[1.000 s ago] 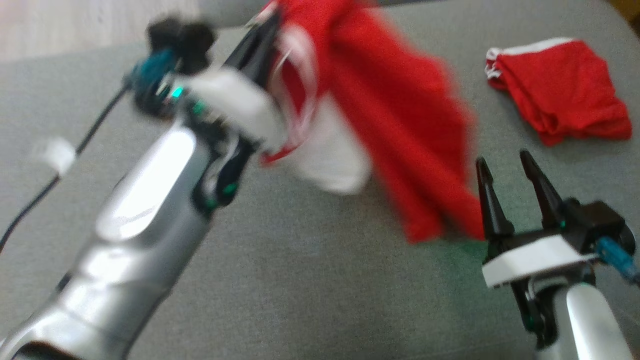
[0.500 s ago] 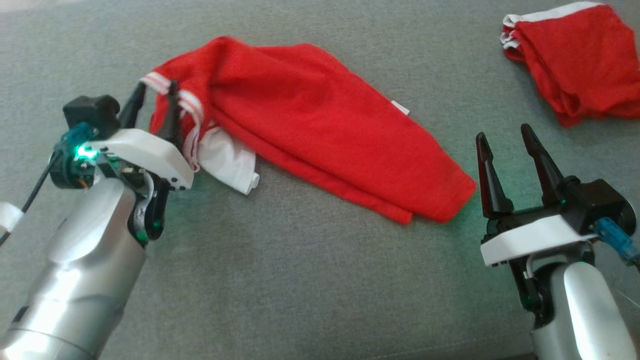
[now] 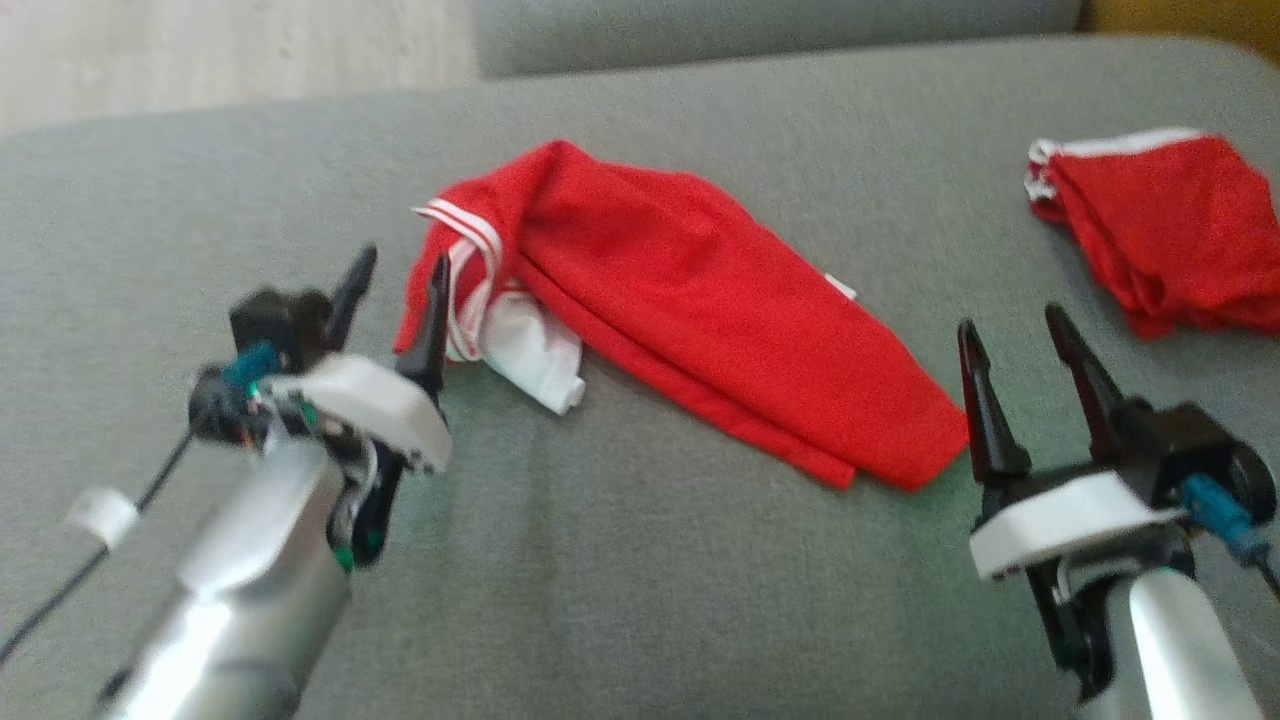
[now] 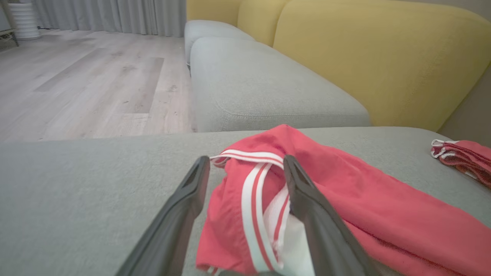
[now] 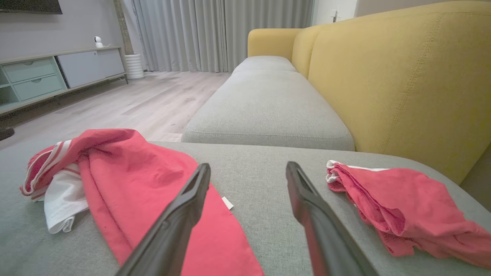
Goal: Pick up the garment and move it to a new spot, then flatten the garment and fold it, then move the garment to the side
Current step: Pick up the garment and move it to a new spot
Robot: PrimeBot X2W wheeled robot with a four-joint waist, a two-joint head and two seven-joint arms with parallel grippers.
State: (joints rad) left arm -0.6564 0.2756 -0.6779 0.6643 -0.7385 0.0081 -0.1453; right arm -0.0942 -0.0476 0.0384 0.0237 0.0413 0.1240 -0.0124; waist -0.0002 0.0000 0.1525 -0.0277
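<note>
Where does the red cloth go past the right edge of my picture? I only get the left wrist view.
Observer: The red garment ends in a folded tip near the right gripper, which is open and holds nothing.
Operator: And that red scrap at my far right?
Observer: It is a second garment, a roughly folded pile with white trim, lying apart from the first on the same grey cushion.
Operator: Any furniture I am missing?
Observer: The right wrist view shows a low cabinet with drawers along the wall.
</note>
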